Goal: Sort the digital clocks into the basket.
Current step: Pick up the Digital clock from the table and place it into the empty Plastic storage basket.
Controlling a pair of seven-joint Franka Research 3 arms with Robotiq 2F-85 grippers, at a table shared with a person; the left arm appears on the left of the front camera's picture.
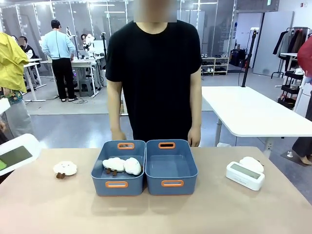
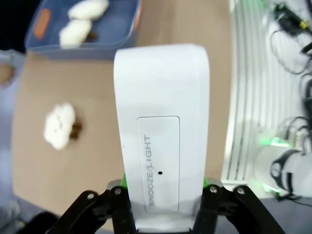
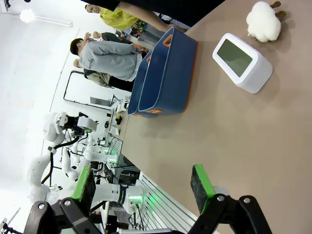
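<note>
My left gripper [image 2: 165,184] is shut on a white digital clock [image 2: 161,122], and its SNOOZE/LIGHT bar faces the left wrist camera. In the front view this clock [image 1: 15,155] hangs above the table's far left edge, LCD facing the camera. A second digital clock [image 1: 245,175] stands on the table at the right. In the right wrist view that clock [image 3: 241,61] lies well ahead of my right gripper [image 3: 144,185], which is open and holds nothing. Two blue baskets stand side by side mid-table: the right basket [image 1: 155,184] is empty, the left basket [image 1: 100,183] holds white cloud toys [image 1: 122,165].
One cloud toy [image 1: 65,168] lies on the table left of the baskets, and another cloud toy [image 1: 253,163] sits just behind the right clock. A person [image 1: 153,73] stands at the far side behind the baskets, hands hanging near the table edge.
</note>
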